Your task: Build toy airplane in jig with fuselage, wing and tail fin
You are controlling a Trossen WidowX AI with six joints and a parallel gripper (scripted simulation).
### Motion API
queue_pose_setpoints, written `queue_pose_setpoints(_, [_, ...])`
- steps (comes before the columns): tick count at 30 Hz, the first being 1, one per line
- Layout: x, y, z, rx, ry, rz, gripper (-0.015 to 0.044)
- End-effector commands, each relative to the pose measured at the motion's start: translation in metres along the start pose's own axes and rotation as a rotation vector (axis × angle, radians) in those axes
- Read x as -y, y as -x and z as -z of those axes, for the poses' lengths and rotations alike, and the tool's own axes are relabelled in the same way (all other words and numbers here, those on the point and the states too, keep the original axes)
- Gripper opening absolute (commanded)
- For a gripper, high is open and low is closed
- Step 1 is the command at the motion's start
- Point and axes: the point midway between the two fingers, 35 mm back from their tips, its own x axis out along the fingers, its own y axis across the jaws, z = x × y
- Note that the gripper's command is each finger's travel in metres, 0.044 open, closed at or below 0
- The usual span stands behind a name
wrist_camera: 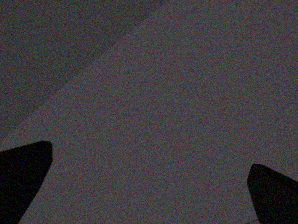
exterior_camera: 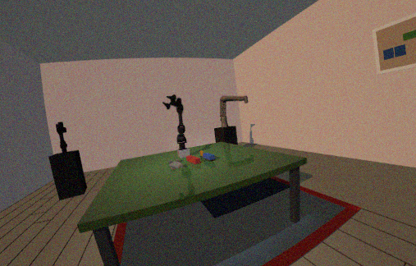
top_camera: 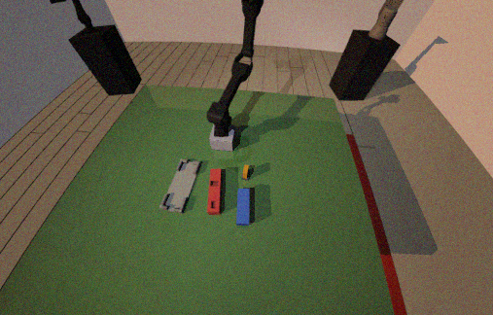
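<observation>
Bench (top_camera: 126,272) (exterior_camera: 144,193), left to right in top view: grey jig (top_camera: 182,186) (exterior_camera: 175,164); red fuselage (top_camera: 215,200) (exterior_camera: 193,159) beside it, not in cradle, sockets unfilled; blue wing (top_camera: 243,206) (exterior_camera: 208,157) and, nearer the arm's base, orange tail fin (top_camera: 246,172) (exterior_camera: 202,153), both apart from fuselage. Tool (exterior_camera: 166,101) (wrist_camera: 152,163) raised above bench, fingers spread, nothing between.

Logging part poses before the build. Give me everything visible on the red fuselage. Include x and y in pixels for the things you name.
The red fuselage (top_camera: 214,199) (exterior_camera: 193,159) is a long, narrow block, plain and hard-looking. Two dark rectangular sockets open in its upper face, one nearer each end, both unfilled. It lies lengthwise on the green table (top_camera: 277,262) (exterior_camera: 156,185), between the grey cradle (top_camera: 183,186) (exterior_camera: 175,165) and the blue block (top_camera: 243,206) (exterior_camera: 208,157), touching neither.
</observation>
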Motion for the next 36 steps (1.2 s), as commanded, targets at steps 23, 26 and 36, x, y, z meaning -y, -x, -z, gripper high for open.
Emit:
queue_pose_setpoints(23, [-0.245,-0.083,0.309,-0.724,0.695,-0.522,0.044])
queue_pose_setpoints(26, [-0.257,-0.073,0.356,-0.837,0.771,-0.591,0.044])
queue_pose_setpoints(36, [-0.26,-0.007,0.501,-1.254,1.008,-0.804,0.044])
